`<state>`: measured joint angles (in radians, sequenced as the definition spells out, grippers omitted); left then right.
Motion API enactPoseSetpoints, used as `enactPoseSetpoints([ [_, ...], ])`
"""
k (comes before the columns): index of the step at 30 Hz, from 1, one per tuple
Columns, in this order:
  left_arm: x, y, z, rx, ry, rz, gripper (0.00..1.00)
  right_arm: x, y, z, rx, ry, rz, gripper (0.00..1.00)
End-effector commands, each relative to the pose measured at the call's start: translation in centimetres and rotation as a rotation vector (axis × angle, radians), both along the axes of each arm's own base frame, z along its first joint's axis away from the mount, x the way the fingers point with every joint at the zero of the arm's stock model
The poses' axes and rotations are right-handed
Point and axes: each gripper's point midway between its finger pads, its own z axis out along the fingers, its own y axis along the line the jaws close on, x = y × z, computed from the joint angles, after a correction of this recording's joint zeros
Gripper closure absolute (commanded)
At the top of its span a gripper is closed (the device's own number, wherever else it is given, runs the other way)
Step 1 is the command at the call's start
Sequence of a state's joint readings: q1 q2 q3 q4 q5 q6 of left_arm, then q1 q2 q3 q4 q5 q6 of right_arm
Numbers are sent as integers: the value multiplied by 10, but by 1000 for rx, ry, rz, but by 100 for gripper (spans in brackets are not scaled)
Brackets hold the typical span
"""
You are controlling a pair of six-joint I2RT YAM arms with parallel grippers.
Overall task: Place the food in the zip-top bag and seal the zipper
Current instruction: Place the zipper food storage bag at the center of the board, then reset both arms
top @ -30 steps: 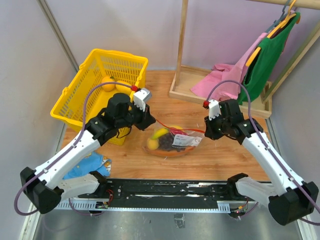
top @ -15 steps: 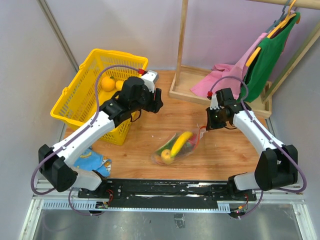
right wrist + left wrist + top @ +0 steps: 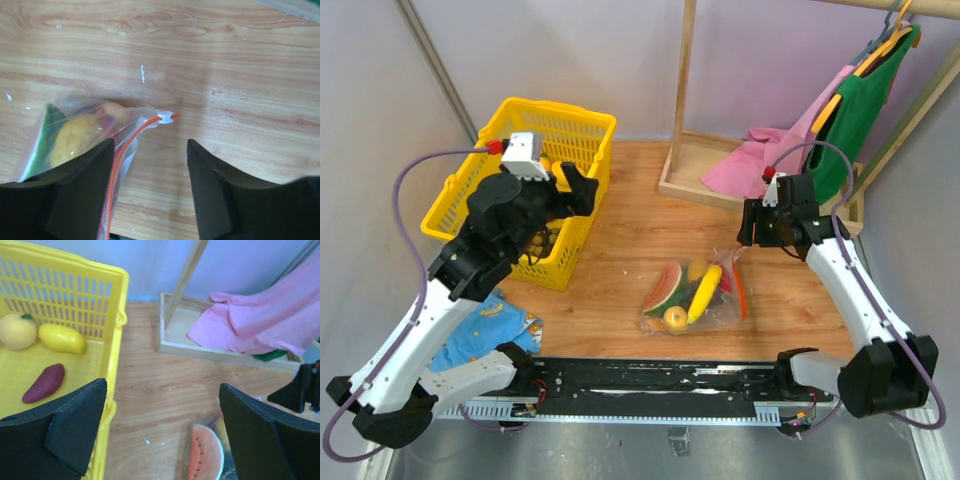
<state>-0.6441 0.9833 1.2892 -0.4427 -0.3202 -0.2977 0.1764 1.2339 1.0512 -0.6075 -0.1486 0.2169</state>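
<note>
Top external shows both arms just let go; your left gripper hangs spread by the yellow plastic basket; your right gripper stands parted, empty, just above the right end of the clear crinkly zip-top bag, which now lies near centre with the toy food inside; the red zipper looks closed, so the task seems done.

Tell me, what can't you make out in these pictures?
Zipper: right wrist view, its lower end is cut off by the bottom edge; top view shows it too small to judge sealing.
Basket contents: top view, the left arm covers most.
Watermelon wedge: left wrist view, cut by the bottom edge.
</note>
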Motion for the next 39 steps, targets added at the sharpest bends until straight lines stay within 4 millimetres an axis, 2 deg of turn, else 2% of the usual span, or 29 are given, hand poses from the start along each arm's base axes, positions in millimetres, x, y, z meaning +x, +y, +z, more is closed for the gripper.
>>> enactPoseSetpoints([
  [1, -16, 38, -3, -36, 22, 143, 1, -10, -18, 28, -36, -111, -61, 33],
  [3, -27, 50, 4, -68, -2, 162, 1, -19, -26, 43, -56, -160, -76, 26],
  [5, -39, 59, 11, -95, -30, 165, 1, -30, -35, 60, -78, -204, -102, 24],
  [7, -49, 69, 15, -108, -53, 176, 1, -42, -47, 72, -121, -246, -129, 11],
  [8, -53, 74, 15, -112, -65, 186, 1, -48, -53, 79, -133, -272, -150, 1],
  [13, -81, 100, 24, -171, -146, 204, 1, -80, -74, 105, -146, -395, -255, 2],
  [18, -107, 126, 26, -195, -199, 232, 1, -106, -91, 133, -118, -644, -338, 2],
  [22, -124, 141, 35, -212, -269, 237, 1, -132, -98, 139, -91, -766, -359, 2],
  [26, -134, 153, 38, -218, -309, 250, 1, -150, -104, 137, -78, -804, -395, 2],
  [30, -139, 157, 36, -211, -313, 253, 1, -156, -106, 134, -73, -794, -402, 2],
  [39, -138, 151, 35, -197, -316, 226, 1, -163, -114, 134, -92, -789, -448, 2],
])
